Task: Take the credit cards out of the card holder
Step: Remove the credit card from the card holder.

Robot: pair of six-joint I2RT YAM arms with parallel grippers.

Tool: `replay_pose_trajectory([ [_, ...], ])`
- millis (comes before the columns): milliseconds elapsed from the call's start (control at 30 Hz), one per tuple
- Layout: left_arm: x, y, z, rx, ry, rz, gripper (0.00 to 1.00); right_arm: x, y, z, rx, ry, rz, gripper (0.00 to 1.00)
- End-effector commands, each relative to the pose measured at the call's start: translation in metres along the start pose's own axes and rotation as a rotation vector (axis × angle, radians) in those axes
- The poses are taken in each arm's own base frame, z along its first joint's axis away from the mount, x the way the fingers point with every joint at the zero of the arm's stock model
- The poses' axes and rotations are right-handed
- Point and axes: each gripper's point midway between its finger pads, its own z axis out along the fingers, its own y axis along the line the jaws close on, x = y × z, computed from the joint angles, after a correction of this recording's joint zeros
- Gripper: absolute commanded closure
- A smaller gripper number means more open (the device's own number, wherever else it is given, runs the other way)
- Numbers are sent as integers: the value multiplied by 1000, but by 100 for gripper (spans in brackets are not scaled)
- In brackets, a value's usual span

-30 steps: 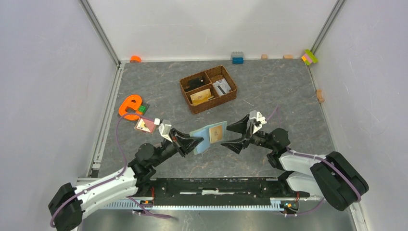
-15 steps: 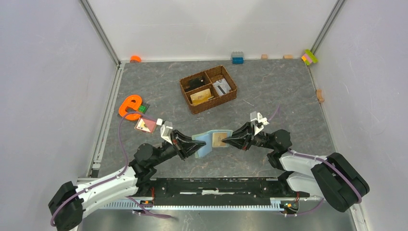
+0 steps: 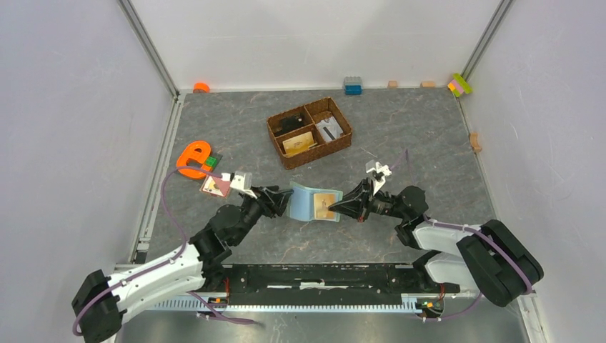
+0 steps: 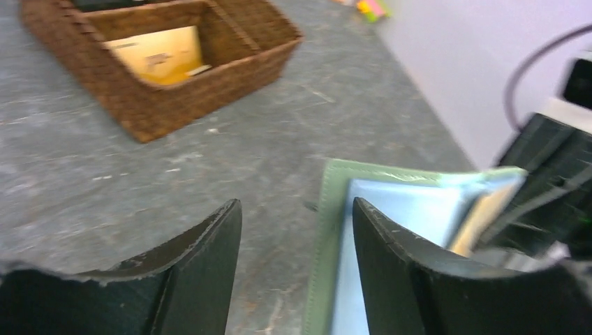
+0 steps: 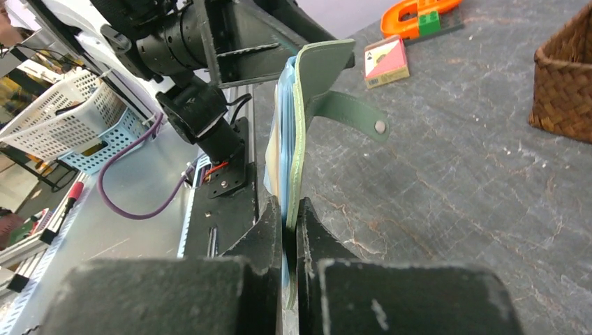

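Note:
The card holder [image 3: 307,204] is held open above the table, sage green outside and pale blue inside. A tan credit card [image 3: 326,206] sits in its right half, and its edge shows in the left wrist view [image 4: 482,216]. My right gripper [image 3: 337,208] is shut on the holder's right edge [image 5: 292,209], pinching the green cover and blue layers. The snap strap [image 5: 349,115] hangs off the back. My left gripper [image 4: 297,204] is open, with the holder's green left edge [image 4: 324,237] loose between its fingers.
A small pink and tan card [image 3: 216,184] lies on the table by the orange letter e [image 3: 191,158]. The brown wicker basket [image 3: 341,137] stands farther back with a tan card [image 3: 299,143] in one compartment. Small blocks line the back wall [image 3: 352,86].
My right gripper has closed on the holder's right edge. My left gripper has opened and let go of the left edge. The holder has dropped lower and swung flatter.

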Motion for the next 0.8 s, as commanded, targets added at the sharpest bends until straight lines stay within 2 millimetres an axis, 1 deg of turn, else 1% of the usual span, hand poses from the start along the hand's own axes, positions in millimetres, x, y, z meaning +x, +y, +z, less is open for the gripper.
replay_pose_trajectory([
  [0,-8,42,11,-271,24,146,33,-10,-11,10,37,3,15,100],
  [67,1,38,17,-262,77,160,33,-7,-27,10,110,16,18,100],
  [200,10,26,21,-207,113,159,33,-4,-42,9,181,33,2,100],
  [333,5,24,12,-168,64,135,33,-3,-50,6,225,45,-35,98],
  [433,-4,14,2,-87,7,96,33,-1,-52,4,235,61,-64,95],
  [500,-6,0,-5,10,-25,76,33,-1,-53,3,243,63,-81,99],
  [533,-9,-10,-9,71,-40,66,33,-1,-54,3,244,65,-86,100],
  [633,-14,-38,-22,249,-72,49,34,-3,-51,2,235,52,-102,100],
  [700,-13,-54,-29,348,-80,43,35,-4,-48,2,226,47,-107,100],
  [767,-11,-65,-32,417,-77,43,36,-4,-46,3,210,48,-107,100],
])
